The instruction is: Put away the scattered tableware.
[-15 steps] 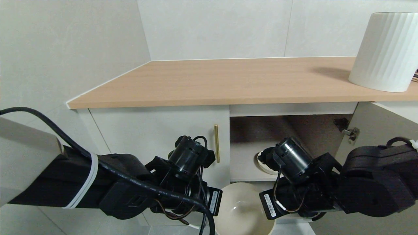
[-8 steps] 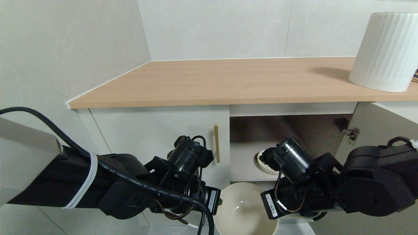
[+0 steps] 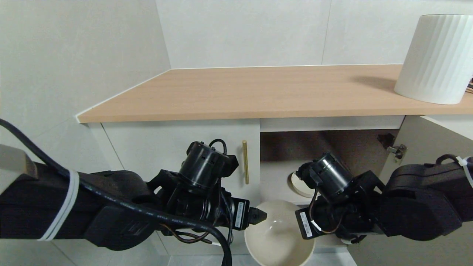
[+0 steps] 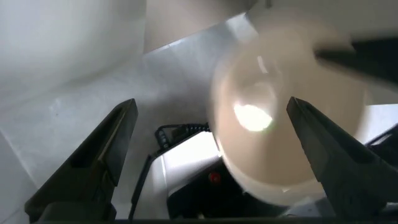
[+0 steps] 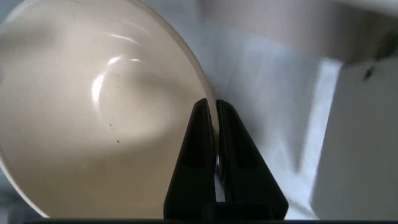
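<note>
- The cream bowl (image 3: 278, 236) hangs in the air at 6 o'clock in the head view, below the counter (image 3: 258, 92) edge and in front of the cupboard (image 3: 325, 162). It touches neither shelf nor floor.
- The right tool (image 5: 215, 109) is closed narrow over the bowl's rim at the bowl's 3 o'clock side, one finger inside the wall and one outside. A rim pinch suits a bowl too broad to span, and it leaves the base free for setting down.
- The left tool (image 4: 211, 106) stands wide apart at the bowl's 9 o'clock side, with nothing between its fingers. From its wrist view the bowl sits ahead of the gap, not within it. It looks placed to steady the bowl if needed.
- The cupboard opening lies at about 1 o'clock from the bowl, its door (image 3: 436, 140) swung out at 3 o'clock. That leaves a clear path for the right arm.
- A white dish (image 3: 297, 184) rests inside the cupboard, near its left wall. The bowl likely belongs beside it or on it.
- The neighbouring door (image 3: 177, 147) at 10 o'clock is shut, its brass handle (image 3: 244, 162) untouched.
- The bowl tilts slightly in the pinch, so it could slip on entry.
</note>
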Controlling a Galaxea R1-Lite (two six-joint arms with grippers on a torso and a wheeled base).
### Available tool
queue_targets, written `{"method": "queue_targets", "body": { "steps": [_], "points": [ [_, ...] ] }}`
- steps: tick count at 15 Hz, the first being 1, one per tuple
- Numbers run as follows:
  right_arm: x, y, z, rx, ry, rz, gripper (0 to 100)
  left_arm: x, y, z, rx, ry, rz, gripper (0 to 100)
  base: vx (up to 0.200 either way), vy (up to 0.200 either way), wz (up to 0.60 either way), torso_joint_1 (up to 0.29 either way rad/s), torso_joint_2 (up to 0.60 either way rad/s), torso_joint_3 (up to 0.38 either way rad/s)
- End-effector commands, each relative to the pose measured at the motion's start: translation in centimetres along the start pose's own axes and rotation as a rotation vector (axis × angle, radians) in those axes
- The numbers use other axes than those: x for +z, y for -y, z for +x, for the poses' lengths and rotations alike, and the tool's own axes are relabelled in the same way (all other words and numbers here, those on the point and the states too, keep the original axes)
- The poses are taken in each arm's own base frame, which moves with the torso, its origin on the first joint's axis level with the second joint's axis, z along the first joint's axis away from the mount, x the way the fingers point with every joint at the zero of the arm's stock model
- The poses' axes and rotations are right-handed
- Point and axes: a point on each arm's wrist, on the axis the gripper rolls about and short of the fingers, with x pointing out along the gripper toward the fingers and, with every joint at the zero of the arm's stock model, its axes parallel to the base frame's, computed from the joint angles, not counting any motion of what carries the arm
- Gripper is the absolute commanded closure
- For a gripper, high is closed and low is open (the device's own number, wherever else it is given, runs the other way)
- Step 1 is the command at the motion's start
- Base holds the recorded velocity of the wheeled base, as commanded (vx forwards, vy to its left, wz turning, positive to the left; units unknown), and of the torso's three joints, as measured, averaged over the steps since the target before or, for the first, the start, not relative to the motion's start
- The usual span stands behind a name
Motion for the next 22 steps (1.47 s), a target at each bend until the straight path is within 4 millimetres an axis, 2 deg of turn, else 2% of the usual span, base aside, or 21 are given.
{"method": "queue_targets", "body": {
  "steps": [1,4,5,8,9,11,15,19,22],
  "points": [
    [0.7,1.1,0.3,-0.044,0.053,0.06,100,0.4,0.2,-1.1,-0.015,0.033,-0.007,0,0.0,0.0,0.0,0.0,0.0,0.0],
    [2.6,4.3,1.2,-0.135,0.164,0.221,100,0.5,0.2,-1.1,-0.02,0.046,-0.009,0,0.0,0.0,0.0,0.0,0.0,0.0],
    [3.1,5.6,2.1,-0.159,0.187,0.259,100,0.5,0.3,-1.2,-0.021,0.049,-0.011,0,0.0,0.0,0.0,0.0,0.0,0.0],
    [4.1,8.2,5.1,-0.195,0.26,0.335,100,0.5,0.2,-1.1,-0.02,0.048,-0.011,0,0.0,0.0,0.0,0.0,0.0,0.0],
    [4.1,8.2,5.1,-0.195,0.26,0.335,100,0.5,0.2,-1.1,-0.02,0.048,-0.011,0,0.0,0.0,0.0,0.0,0.0,0.0],
    [4.4,10.7,8.3,-0.233,0.304,0.391,100,0.5,0.2,-1.1,-0.02,0.048,-0.011,0,0.0,0.0,0.0,0.0,0.0,0.0],
    [4.7,14.0,11.6,-0.283,0.348,0.449,100,0.5,0.2,-1.2,-0.018,0.049,-0.012,0,0.0,0.0,0.0,0.0,0.0,0.0],
    [4.9,16.1,14.4,-0.33,0.357,0.485,100,0.5,0.2,-1.1,-0.016,0.049,-0.012,0,0.0,0.0,0.0,0.0,0.0,0.0],
    [5.1,16.7,15.9,-0.336,0.368,0.496,100,0.5,0.2,-1.1,-0.016,0.049,-0.012,0,0.0,0.0,0.0,0.0,0.0,0.0]
  ]
}}
